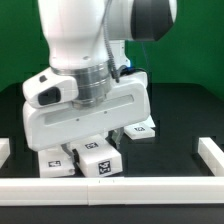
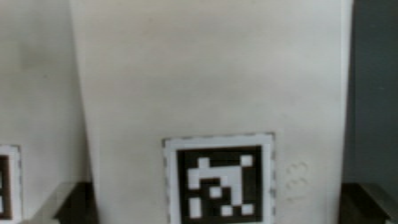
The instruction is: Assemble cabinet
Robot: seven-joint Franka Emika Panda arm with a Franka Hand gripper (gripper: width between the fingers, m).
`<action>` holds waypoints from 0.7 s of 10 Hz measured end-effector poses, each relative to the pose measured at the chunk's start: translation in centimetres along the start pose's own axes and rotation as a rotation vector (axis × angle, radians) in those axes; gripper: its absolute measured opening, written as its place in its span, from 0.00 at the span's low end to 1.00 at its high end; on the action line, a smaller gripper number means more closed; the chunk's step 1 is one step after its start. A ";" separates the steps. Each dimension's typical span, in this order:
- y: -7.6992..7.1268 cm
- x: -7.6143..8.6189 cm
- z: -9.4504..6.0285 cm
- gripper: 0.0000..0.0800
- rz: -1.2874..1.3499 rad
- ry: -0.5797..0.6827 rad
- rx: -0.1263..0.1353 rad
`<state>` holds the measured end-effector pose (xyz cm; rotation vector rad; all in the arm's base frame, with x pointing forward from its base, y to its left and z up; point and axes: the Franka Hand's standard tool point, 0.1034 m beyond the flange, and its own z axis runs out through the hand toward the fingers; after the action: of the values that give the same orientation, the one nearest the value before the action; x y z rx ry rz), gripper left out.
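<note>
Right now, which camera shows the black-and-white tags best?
The wrist view: one tag shows large and close, on a white part. The exterior view shows tags small, low under the arm.

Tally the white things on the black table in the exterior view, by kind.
White tagged pieces: 3
White border rails: 3
Total: 6

White block carries a blk-and-wht square tag (image 2: pixel 222 182). Exterior view: white arm (image 1: pixel 75 35) w/ black joint (image 1: pixel 152 18) at 1 o'clock, green backdrop (image 1: pixel 20 40) at 10 to 2 o'clock, black table (image 1: pixel 185 125), white parts (image 1: pixel 55 158) w/ blk-wht tags, white rail (image 1: pixel 150 190) at 6 o'clock.
</note>
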<state>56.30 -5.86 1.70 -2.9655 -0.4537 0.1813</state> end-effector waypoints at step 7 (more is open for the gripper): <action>-1.2 -0.8 -3.0 0.98 0.023 -0.043 0.055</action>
<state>55.66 -5.29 4.94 -2.9187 -0.4126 0.2569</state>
